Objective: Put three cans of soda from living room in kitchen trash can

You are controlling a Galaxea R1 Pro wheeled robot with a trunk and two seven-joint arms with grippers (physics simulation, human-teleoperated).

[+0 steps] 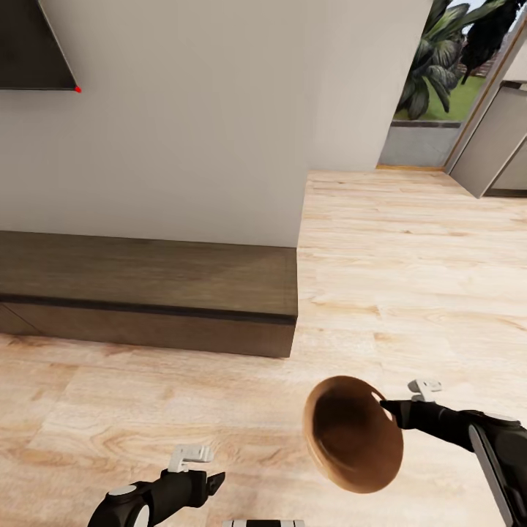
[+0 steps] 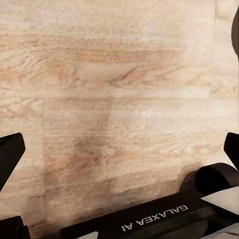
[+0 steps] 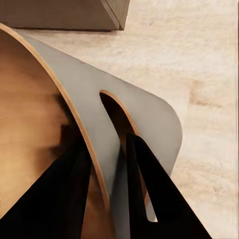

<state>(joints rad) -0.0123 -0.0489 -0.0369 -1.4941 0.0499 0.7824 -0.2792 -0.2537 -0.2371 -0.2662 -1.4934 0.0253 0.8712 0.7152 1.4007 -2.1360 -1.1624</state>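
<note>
The brown copper-coloured trash can (image 1: 353, 433) hangs tilted above the wood floor at the lower right, its mouth turned toward my head camera and its inside looking bare. My right gripper (image 1: 388, 411) is shut on its rim. In the right wrist view the black fingers (image 3: 149, 184) pinch the can's wall (image 3: 30, 124), one inside and one outside. Low at the bottom left, my left gripper (image 1: 212, 479) is open, and its wrist view has only floor planks between the spread fingers (image 2: 10, 154). The soda cans are out of view.
A low dark wooden bench (image 1: 146, 293) runs along the white wall at the left, its corner close ahead of me. A dark screen (image 1: 33, 44) hangs above it. Light plank floor (image 1: 395, 278) stretches right toward a glass opening with plants (image 1: 439, 66) and a grey cabinet (image 1: 498, 139).
</note>
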